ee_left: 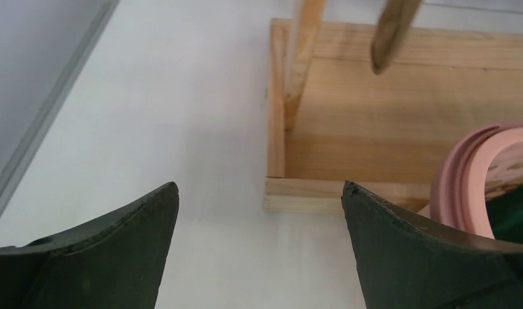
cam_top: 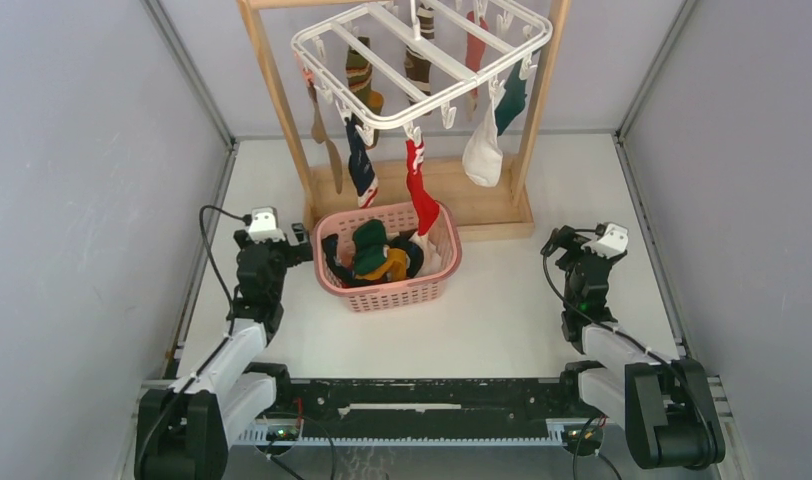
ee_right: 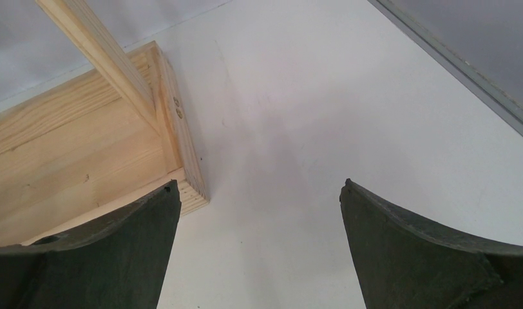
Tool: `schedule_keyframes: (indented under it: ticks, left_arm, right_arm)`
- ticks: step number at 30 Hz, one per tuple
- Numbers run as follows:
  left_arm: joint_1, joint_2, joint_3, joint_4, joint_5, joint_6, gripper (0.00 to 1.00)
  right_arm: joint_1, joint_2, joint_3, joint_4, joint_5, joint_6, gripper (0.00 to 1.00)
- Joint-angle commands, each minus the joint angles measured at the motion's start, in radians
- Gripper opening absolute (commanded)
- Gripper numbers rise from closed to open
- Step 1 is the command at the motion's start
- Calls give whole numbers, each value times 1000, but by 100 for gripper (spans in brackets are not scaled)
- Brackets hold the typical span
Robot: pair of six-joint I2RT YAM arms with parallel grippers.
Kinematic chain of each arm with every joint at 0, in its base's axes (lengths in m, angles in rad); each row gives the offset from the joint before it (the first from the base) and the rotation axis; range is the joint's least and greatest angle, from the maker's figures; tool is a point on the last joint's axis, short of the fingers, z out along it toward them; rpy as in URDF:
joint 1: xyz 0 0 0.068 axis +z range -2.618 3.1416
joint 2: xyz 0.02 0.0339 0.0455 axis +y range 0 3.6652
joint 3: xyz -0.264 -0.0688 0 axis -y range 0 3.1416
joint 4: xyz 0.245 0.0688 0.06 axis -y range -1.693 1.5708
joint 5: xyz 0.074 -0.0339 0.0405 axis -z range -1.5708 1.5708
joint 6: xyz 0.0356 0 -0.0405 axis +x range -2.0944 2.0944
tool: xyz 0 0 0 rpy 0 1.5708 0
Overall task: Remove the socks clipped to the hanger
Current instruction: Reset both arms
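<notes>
Socks, small, soft and light, in mixed colours, are the things to remove. Nearest, the left gripper and right gripper sit low over the white table, jaws wide open and empty. Between them stands a pink plastic basket holding loose socks. Beyond, socks dangle from the white plastic clip hanger. Pinching a sock mid-length and tugging down seems best; the hanger may swing.

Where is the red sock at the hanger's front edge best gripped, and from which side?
Probably the straight leg of the red sock, just below its clip; the foot hangs low by the pink basket. Come from the near side: the wooden rack stands behind it.
</notes>
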Motion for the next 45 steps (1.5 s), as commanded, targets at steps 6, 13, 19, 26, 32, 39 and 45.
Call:
schedule_keyframes:
  ticks: [6, 13, 19, 26, 32, 39, 45]
  left_arm:
    - [-25, -99, -25, 72, -71, 49, 100]
    - [1, -26, -59, 152, -176, 34, 100]
    - [11, 81, -148, 431, -121, 92, 100]
    - [20, 156, -157, 526, -104, 144, 100]
    - [24, 214, -127, 529, -88, 158, 100]
    - [56, 315, -105, 578, -101, 116, 100]
    - [62, 339, -101, 592, -82, 102, 100]
  right_arm:
    - [-45, 4, -31, 161, 5, -28, 100]
    - [-80, 90, -40, 271, -54, -55, 100]
    - [-57, 155, -8, 279, -40, -99, 100]
    - [-26, 209, -10, 333, -131, -142, 100]
    - [-46, 264, -27, 397, -181, -127, 100]
    - [-44, 296, 84, 226, -263, -180, 100]
    - [-46, 303, 95, 222, -277, -178, 100]
